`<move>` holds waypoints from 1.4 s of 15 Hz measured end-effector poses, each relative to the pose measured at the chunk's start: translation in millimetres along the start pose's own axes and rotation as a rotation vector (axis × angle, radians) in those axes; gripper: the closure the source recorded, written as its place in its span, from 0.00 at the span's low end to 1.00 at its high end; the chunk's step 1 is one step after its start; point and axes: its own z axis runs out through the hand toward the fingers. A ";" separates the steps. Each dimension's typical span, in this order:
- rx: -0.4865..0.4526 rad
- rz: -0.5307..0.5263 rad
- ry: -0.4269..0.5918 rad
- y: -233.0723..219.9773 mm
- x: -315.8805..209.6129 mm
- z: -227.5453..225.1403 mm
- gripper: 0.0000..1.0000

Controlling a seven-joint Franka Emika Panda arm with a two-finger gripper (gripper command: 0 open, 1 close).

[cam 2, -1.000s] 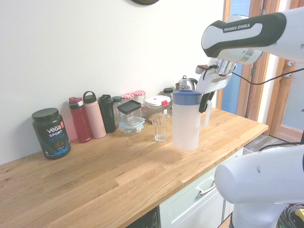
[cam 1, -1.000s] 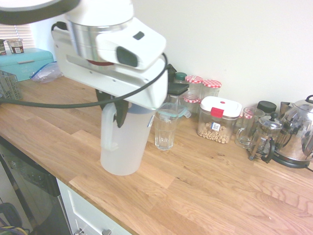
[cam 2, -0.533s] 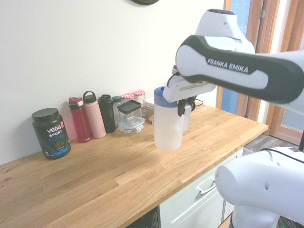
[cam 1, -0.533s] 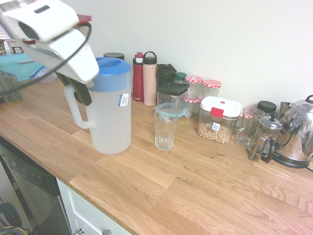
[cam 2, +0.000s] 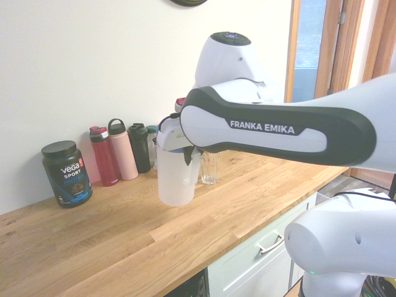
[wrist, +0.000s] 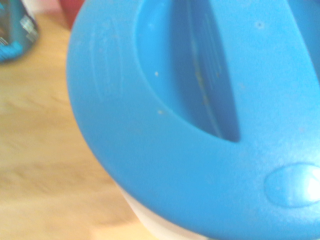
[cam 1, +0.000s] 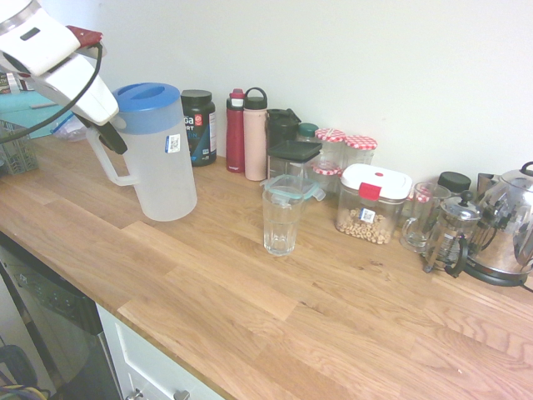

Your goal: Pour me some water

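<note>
1. The gripper (cam 1: 114,137) is clamping shut on the handle of the frosted pitcher (cam 1: 161,162), carrying it tilted and clear of the wooden counter (cam 1: 275,300).
2. The water is presumably sitting inside that pitcher; no level line is showing through the frosted wall, so the fill is unknown.
3. The drinking glass (cam 1: 281,218) is standing empty and upright, well apart from the pitcher, with a row of bottles and jars just behind it.
4. Risk: the grip is bearing on the thin handle alone, so a heavy pitcher could be swinging or slipping in the jaws while travelling.
5. Risk: the blue lid (wrist: 200,125) is filling the wrist view; if it is seated loosely, tipping could be dumping water onto the counter instead of through the spout.
6. Risk: the spout is pointing nowhere near the glass, so pouring now would be missing it.
7. Change: a second ago the pitcher was hanging just beside the glass; it is now well away from it, nearer the dark supplement tub (cam 1: 198,125), and leaning more.
</note>
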 end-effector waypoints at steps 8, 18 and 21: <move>-0.087 -0.016 0.003 -68.2 -12.7 60.4 1.00; -0.120 -0.007 0.011 -93.4 -30.7 103.9 0.00; -0.113 -0.011 0.010 -95.6 -30.1 102.0 0.00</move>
